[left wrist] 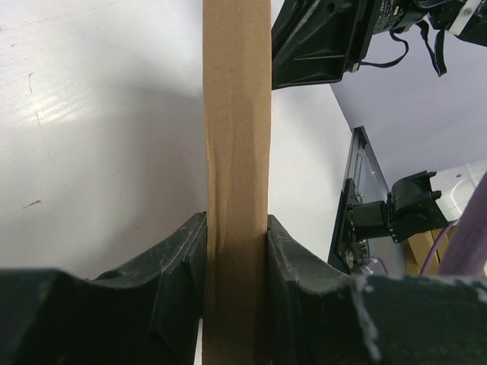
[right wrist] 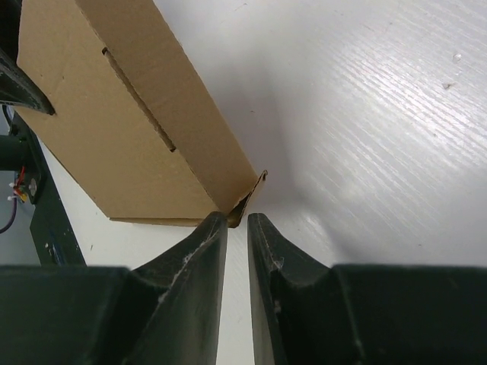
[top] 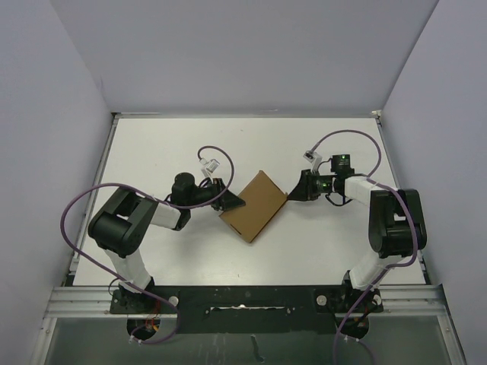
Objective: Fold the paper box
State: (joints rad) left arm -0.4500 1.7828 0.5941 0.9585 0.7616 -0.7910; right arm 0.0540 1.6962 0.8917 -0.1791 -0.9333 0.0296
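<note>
a: when you look down from above, where does the paper box point(top: 255, 205) sit?

b: near the middle of the bench point(top: 152, 152), well away from all four edges. it is held up off the bench and is turned like a diamond, one corner toward the far edge and one toward the near edge, where the arm bases are.

a: and what is the left gripper point(top: 230, 201) doing?

b: it meets the box at its left corner. in the left wrist view the brown cardboard point(left wrist: 237, 152) runs straight up the middle as a narrow strip, and both black fingers point(left wrist: 183, 258) press against its sides. so the left gripper point(left wrist: 237, 224) is clamped on the box, across its thin dimension.

a: what about the right gripper point(top: 293, 190)?

b: it comes in from the other side and reaches the right corner. in its own view the fingers point(right wrist: 202, 258) stand very close together, with only a slim gap down their length. the corner of the box point(right wrist: 137, 129) ends right between the tips, so the right gripper point(right wrist: 237, 219) looks to be closing on that corner.

a: what does the box look like from there?

b: plain brown, with a flat top face and a low side wall that has a long slot cut into it. at the right corner the layers gape a little.

a: is anything else on view?

b: purple cables point(top: 76, 205) loop off both arms, and the right gripper point(left wrist: 316, 46) shows as a black block at the top of the left wrist view, just beside the far end of the strip.
</note>
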